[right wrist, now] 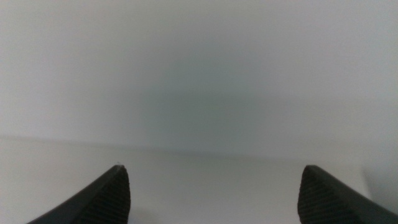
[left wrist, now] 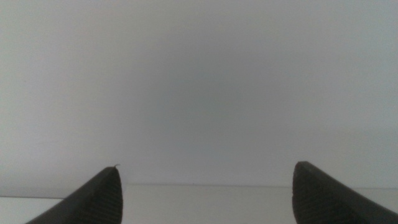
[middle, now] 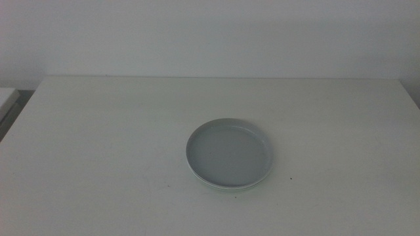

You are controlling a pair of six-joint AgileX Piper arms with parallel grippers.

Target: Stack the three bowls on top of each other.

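We see the bowls stacked on the tabletop (middle: 98, 131) — grey bowl (middle: 230, 152) on top, near the middle. Left tool (left wrist: 206, 194) and right tool (right wrist: 214, 196) — both wide open, empty.

A plain white table (middle: 118, 151) fills most of the middle view, its far edge running straight across below a bare, pale grey-white wall (middle: 210, 36). Past the table's left edge, a second white surface (middle: 6, 98) shows in part, with a dark gap between the 2. The light is dim, even and cool. A few tiny dark specks mark the tabletop.
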